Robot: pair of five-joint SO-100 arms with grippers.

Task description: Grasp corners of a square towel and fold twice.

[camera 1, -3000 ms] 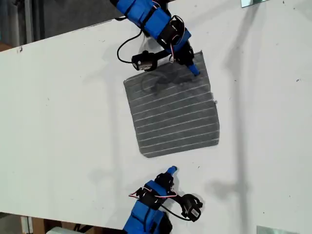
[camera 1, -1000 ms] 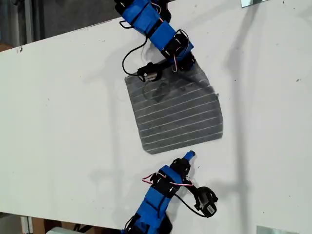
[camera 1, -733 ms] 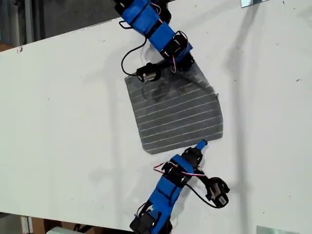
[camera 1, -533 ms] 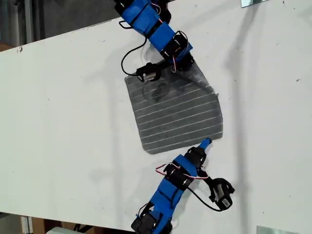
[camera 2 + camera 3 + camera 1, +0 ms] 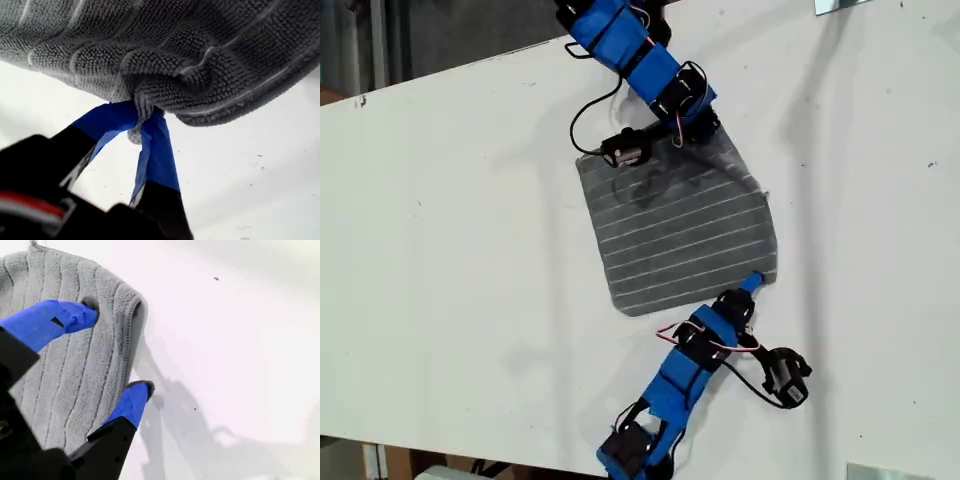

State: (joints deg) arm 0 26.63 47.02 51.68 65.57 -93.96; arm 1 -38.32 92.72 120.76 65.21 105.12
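Towel [image 5: 680, 232] is pinched at one corner by my first gripper [image 5: 142, 122], while my second gripper [image 5: 112, 350] straddles another corner, spread wide, to fold it.

white table [image 5: 450, 250], small dark specks, metal brackets [image 5: 840, 5]

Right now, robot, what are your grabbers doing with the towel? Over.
My first gripper shut on a towel corner. My second gripper open, straddling another corner, not yet closed. Towel flat on the table, unfolded. Nothing in the way.
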